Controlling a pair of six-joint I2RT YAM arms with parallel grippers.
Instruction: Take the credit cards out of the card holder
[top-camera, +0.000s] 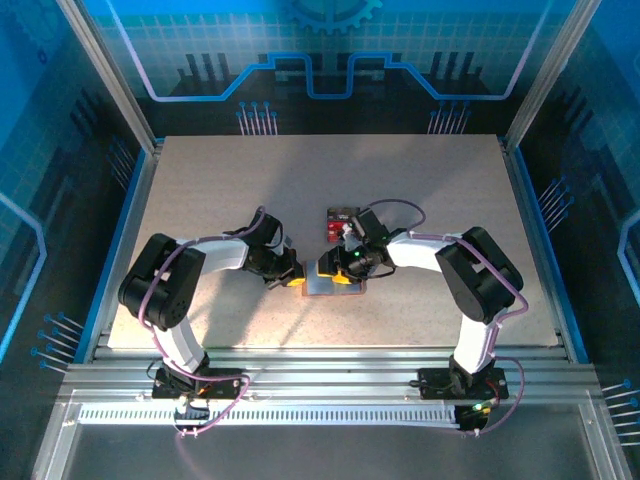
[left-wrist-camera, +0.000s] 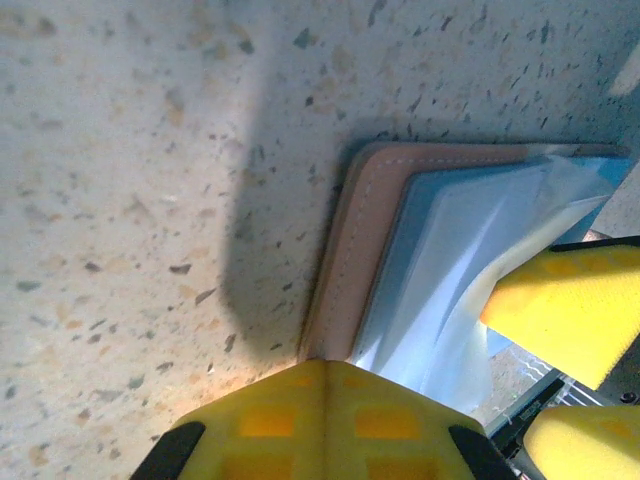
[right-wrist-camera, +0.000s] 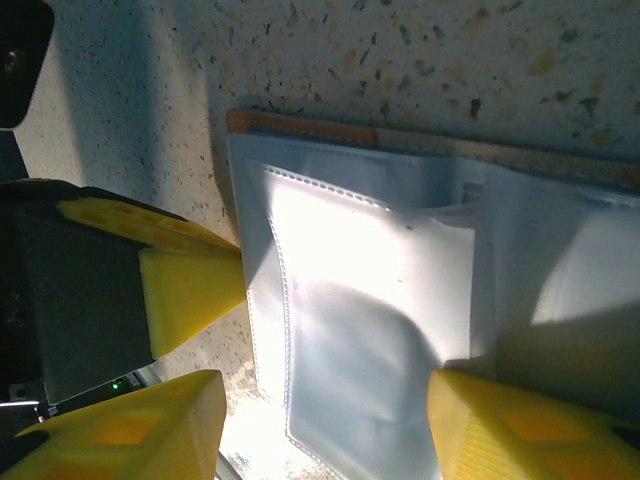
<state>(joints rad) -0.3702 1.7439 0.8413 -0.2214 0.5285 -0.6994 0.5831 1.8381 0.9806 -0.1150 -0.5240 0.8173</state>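
The card holder (top-camera: 333, 287) lies spread open on the table between the two grippers, its tan rim (left-wrist-camera: 365, 240) and grey inner pockets (right-wrist-camera: 380, 300) facing up. My left gripper (left-wrist-camera: 326, 372) is shut, its yellow tips resting against the holder's left edge. My right gripper (right-wrist-camera: 320, 410) stands open over the holder, one finger (right-wrist-camera: 500, 425) on the pocket sheet and the other (right-wrist-camera: 150, 425) off its edge. Nothing is held between them. Red and black credit cards lie flat on the table just behind the holder.
The speckled tabletop (top-camera: 200, 180) stretches out to the left and back. A metal frame rail (top-camera: 300, 365) runs along the near edge by the arm bases. Blue panels wall in the sides and back.
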